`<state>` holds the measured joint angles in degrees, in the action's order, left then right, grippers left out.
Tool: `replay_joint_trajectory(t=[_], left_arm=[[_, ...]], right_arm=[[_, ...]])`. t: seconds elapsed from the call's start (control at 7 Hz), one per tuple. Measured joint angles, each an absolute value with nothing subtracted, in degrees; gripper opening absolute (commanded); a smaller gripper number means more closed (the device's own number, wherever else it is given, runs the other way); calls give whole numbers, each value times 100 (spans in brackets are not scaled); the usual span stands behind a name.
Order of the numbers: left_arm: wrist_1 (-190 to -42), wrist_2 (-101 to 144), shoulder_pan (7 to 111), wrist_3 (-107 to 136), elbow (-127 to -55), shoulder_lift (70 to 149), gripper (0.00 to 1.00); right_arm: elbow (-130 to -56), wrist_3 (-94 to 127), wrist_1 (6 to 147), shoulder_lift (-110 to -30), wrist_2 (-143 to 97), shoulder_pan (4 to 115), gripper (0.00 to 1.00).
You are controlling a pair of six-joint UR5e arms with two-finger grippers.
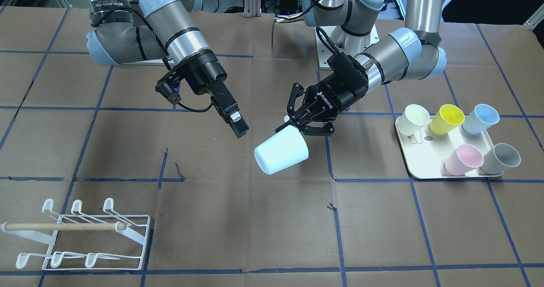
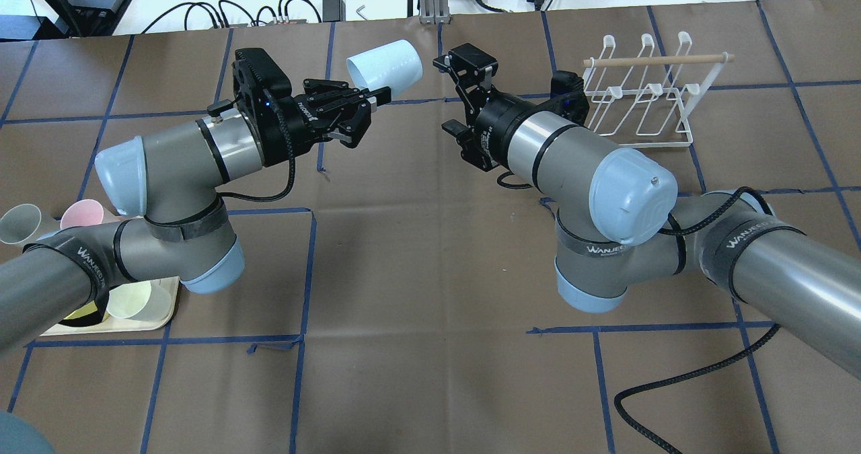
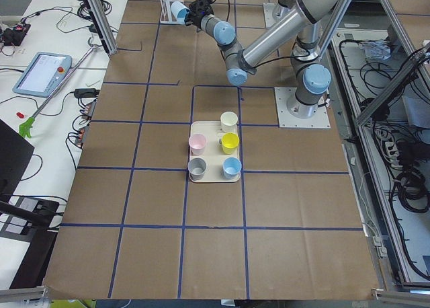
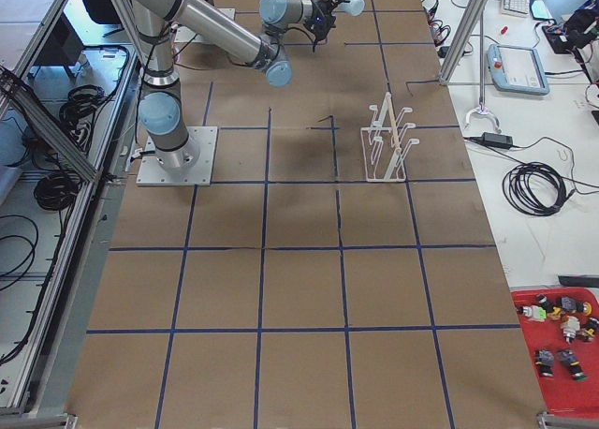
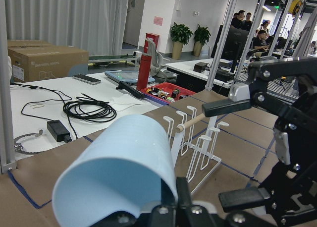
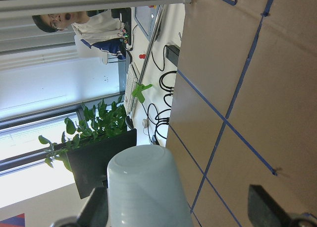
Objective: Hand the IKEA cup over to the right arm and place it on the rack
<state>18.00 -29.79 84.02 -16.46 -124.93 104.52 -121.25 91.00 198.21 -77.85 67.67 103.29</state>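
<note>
Pale blue IKEA cup (image 5: 119,167) fills the foreground of the left wrist view. It hangs on its side in the air above the middle of the table (image 1: 382,227), open mouth toward that camera. The left gripper (image 1: 297,124) is pinched on it at the mouth end. The right gripper (image 1: 239,124) sits just beside the cup's closed base. Its fingers (image 6: 96,209) are spread wide to either side of the base, and none is seen touching it. The white wire rack (image 1: 85,226) stands on the table well apart, on the robot's right.
</note>
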Motion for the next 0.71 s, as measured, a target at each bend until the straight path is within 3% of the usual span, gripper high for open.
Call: replay_joint_trajectory(t=[0.71], left_arm=[[1802, -2990, 8402, -1602, -12505, 10439, 2]], right_arm=[[-11621, 9035, 19626, -7493, 6822, 10591, 100]])
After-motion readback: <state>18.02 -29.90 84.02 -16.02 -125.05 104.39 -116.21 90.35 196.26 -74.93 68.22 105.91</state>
